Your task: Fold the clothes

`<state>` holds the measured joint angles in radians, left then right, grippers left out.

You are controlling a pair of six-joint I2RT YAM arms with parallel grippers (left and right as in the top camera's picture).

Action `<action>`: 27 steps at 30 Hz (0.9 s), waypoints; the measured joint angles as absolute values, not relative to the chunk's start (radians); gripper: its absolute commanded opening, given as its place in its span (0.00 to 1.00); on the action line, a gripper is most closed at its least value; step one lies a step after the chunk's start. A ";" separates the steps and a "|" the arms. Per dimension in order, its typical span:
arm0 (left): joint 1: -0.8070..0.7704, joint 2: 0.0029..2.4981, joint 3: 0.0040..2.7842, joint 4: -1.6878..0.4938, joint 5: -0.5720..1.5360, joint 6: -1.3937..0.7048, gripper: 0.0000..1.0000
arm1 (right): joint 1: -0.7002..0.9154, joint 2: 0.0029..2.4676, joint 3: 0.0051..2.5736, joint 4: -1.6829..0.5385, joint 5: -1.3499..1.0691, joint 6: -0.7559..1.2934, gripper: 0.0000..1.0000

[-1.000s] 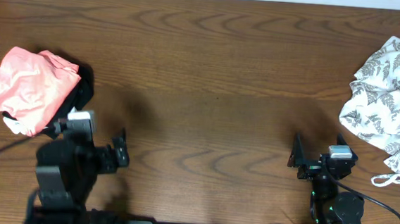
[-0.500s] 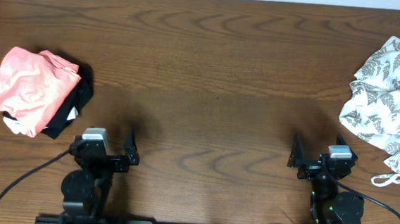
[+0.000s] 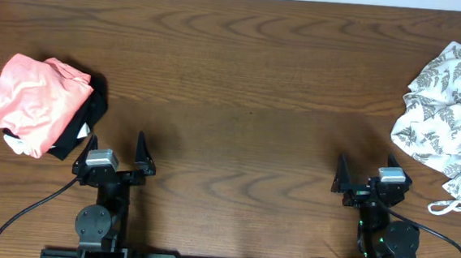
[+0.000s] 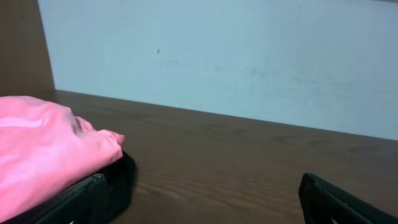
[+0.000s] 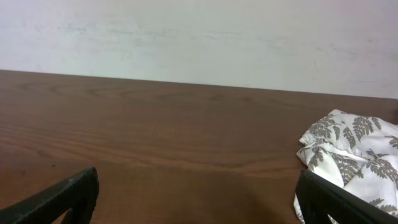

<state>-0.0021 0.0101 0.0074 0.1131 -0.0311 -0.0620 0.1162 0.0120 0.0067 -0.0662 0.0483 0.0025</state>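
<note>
Our left pincer [image 3: 117,149] and right pincer [image 3: 365,172] both stand spread wide and hold nothing, held up high near the front edge of the bench [image 3: 249,90], one toward each front corner. Out from the left one, the salmon-pink T-shirt [image 3: 33,103] lies by the left edge as a compact packet on top of the black-and-white bundle [image 3: 84,127]. Out from the right one, the leaf-print garment [image 3: 451,120] sits crumpled at the right edge. We judge that we are between garments: the pink one looks done and the printed one looks untouched. The next move calls for the right arm to reach out, pinch an edge of the print and draw it to the open middle for spreading. Only the overhead view shows both piles and both arms together. The left wrist view gives the pink shirt's [image 4: 37,143] side profile, and the right wrist view gives the print's [image 5: 354,162] rumpled near edge.
</note>
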 measured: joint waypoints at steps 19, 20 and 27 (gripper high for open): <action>-0.002 0.010 0.023 -0.031 -0.007 -0.062 0.98 | 0.116 0.012 0.007 -0.066 0.048 0.002 0.99; -0.002 0.010 0.023 -0.031 -0.007 -0.062 0.98 | 0.116 0.012 0.007 -0.066 0.048 0.002 0.99; -0.002 0.010 0.023 -0.031 -0.007 -0.062 0.98 | 0.116 0.012 0.007 -0.066 0.048 0.002 0.99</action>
<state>-0.0021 0.0101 0.0231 -0.0311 -0.0067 -0.0620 0.1162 0.0120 0.0067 -0.0662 0.0479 0.0021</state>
